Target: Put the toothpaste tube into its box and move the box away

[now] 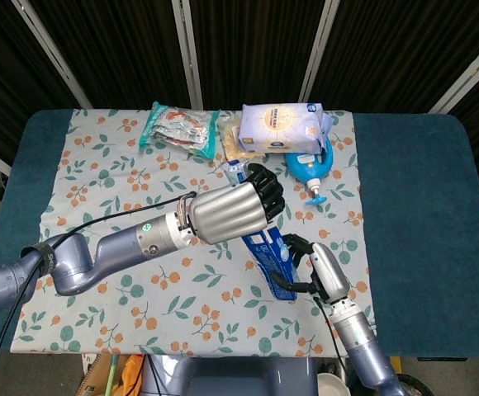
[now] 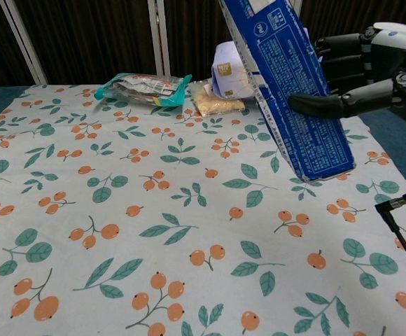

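- The blue toothpaste box (image 2: pixel 290 91) is off the worktop (image 1: pixel 413 214), held up steeply above the flowered cloth (image 2: pixel 154 231) at the near right of the scene.
- The right robot hand (image 1: pixel 322 268) grips the box near its lower end; in the chest view its dark fingers (image 2: pixel 329 105) lie across the box's right face, thumb in front and the others behind.
- The left robot hand (image 1: pixel 231 210) covers the box's upper end, fingers curled down over it. What it holds cannot be told for sure; a bit of white and blue peeps out at its far side in the head view, which may be the toothpaste tube (image 1: pixel 235 167).
- Whether the tube is already inside the box cannot be told, since the left robot hand hides the opening.
- The box's long axis runs from near right, low, to far left, high: the closed lower end points down toward the cloth, the upper end toward the far left, close to upright in the chest view.
- At the far edge of the cloth lie a snack packet (image 1: pixel 177 128), a small bag of yellowish crumbs (image 2: pixel 218 103), a white tissue pack (image 1: pixel 282 128) and, just right of it, a blue pump bottle (image 1: pixel 310 169) on its side.
- A thin black cable (image 2: pixel 402 231) crosses the near right corner of the chest view.
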{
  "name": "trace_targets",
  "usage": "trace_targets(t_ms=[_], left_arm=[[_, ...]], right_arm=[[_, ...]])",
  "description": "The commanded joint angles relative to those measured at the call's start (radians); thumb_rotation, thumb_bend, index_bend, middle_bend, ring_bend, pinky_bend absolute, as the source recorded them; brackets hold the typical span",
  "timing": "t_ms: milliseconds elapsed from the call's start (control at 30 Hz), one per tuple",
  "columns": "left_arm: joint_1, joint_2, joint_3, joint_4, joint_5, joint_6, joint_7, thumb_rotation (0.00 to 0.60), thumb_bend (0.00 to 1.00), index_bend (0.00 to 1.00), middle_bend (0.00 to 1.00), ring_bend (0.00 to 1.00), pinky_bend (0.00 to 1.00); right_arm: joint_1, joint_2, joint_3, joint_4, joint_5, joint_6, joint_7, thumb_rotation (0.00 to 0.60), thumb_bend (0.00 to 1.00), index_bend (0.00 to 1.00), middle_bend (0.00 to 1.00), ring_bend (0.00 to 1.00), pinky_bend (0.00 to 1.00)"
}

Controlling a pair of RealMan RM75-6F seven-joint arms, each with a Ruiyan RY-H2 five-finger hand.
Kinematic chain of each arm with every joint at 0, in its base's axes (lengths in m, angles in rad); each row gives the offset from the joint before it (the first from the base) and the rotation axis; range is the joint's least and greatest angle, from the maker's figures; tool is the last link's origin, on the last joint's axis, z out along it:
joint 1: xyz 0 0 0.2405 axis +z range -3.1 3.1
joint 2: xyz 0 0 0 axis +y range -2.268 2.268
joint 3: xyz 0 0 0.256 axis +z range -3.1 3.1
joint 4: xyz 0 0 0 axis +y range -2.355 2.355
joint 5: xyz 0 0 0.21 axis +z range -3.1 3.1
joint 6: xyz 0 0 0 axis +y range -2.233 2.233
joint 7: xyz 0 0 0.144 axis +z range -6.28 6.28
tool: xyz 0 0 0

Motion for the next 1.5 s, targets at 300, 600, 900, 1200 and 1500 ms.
trace_targets(t_ms=[300, 600, 900, 1200, 1500], left_arm=[[0.014, -0.032, -0.068, -0.026, -0.008, 0.151, 0.002, 0.600, 0.31, 0.33, 0.37, 0.35, 0.41], [0.025, -0.007, -0.053, -0.032, 0.000, 0.155, 0.014, 0.600, 0.13, 0.29, 0.31, 0.30, 0.36], [0.022, -0.064, -0.049, 0.009, -0.019, 0.178, 0.032, 0.600, 0.13, 0.27, 0.29, 0.29, 0.34], [0.049, -0.095, -0.051, 0.004, -0.033, 0.246, 0.022, 0.600, 0.13, 0.27, 0.29, 0.29, 0.34], [0.152, -0.059, -0.037, -0.071, -0.014, 0.400, -0.043, 0.600, 0.13, 0.27, 0.29, 0.29, 0.34]], right_arm=[[-0.024, -0.044, 0.041, 0.061, 0.026, 0.019, 0.170, 0.600, 0.39, 0.58, 0.57, 0.57, 0.60], [-0.034, -0.072, 0.049, 0.087, -0.001, 0.034, 0.242, 0.600, 0.39, 0.58, 0.57, 0.57, 0.60], [-0.047, -0.078, 0.039, 0.049, -0.023, 0.039, 0.290, 0.600, 0.39, 0.58, 0.57, 0.57, 0.60], [-0.070, -0.061, 0.050, 0.044, -0.061, 0.062, 0.419, 0.600, 0.39, 0.58, 0.57, 0.57, 0.60], [-0.086, -0.050, 0.083, 0.049, -0.068, 0.091, 0.527, 0.600, 0.39, 0.58, 0.57, 0.57, 0.60]])
